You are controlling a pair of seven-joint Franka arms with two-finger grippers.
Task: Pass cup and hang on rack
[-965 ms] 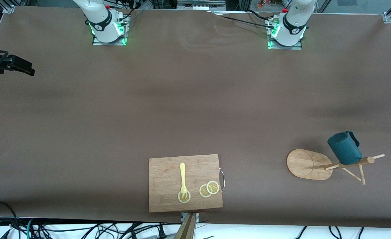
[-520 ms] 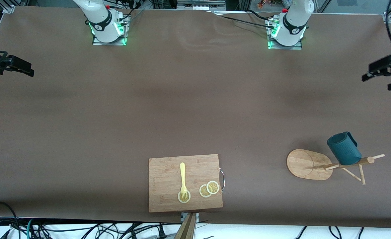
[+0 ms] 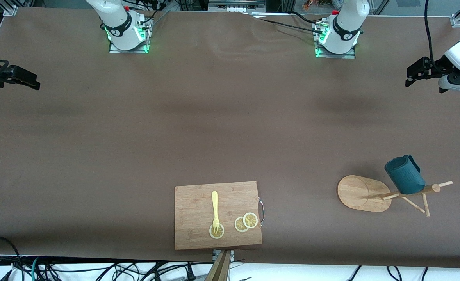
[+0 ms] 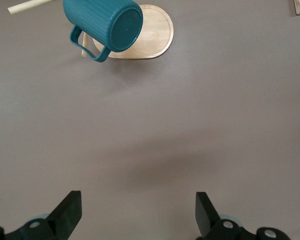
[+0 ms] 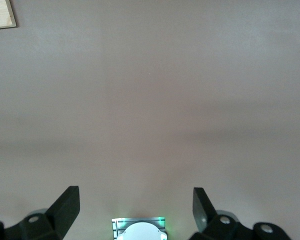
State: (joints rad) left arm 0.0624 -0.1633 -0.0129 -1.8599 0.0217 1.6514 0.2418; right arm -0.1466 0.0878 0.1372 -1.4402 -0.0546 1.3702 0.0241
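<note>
Retreating left gripper (image 4: pixel 137 215), spread empty, nears its base; cup (image 3: pixel 404 174) on rack (image 3: pixel 364 193) might slip off its tilted peg.

Right gripper (image 5: pixel 135 212) waits, spread.

Small dark teal ribbed cup (image 3: pixel 405 174), hung tilted on a peg, handle toward the robots' bases, light bamboo rack (image 3: pixel 386 192), oval flat base, central pole, thin pegs, standing near the front camera at the left arm's end of the table

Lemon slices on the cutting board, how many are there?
3. One lemon slice lies under the fork's tines; two overlapping slices lie nearer the cutting board's metal handle.
</note>
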